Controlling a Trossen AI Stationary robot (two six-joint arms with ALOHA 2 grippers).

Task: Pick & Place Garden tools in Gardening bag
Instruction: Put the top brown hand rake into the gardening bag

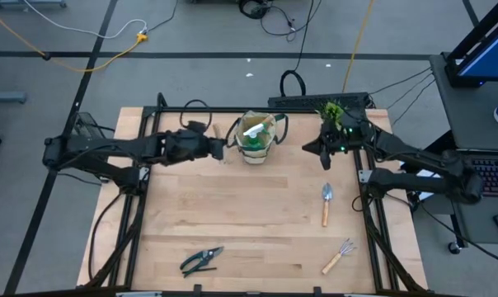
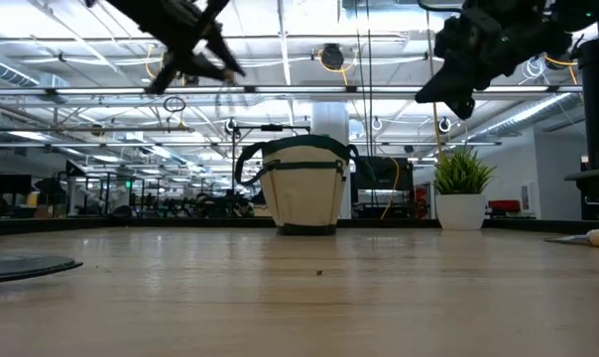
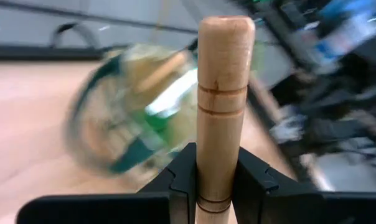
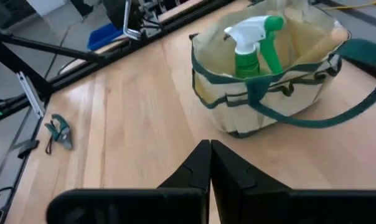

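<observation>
We note the gardening bag [image 1: 258, 139] standing at the far middle of the tabletop [image 1: 232, 214], the spray bottle [image 4: 250, 46] upright inside it. Just left of the bag, our left gripper [image 3: 216, 180] is clenched on a wooden tool handle [image 3: 221, 93]. Right of the bag, the right gripper [image 4: 210, 163] hangs clenched, holding nothing. Nearer than the bag lie a trowel [image 1: 326, 203], hand rake [image 1: 339, 256] and pruning shears [image 1: 201, 260].

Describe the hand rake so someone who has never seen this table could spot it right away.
Start at the light wooden table and go to its near right corner. The wooden-handled hand rake lies there, just nearer than the wooden-handled metal trowel. Its head splits into prongs, while the trowel's is one pointed blade.
</observation>
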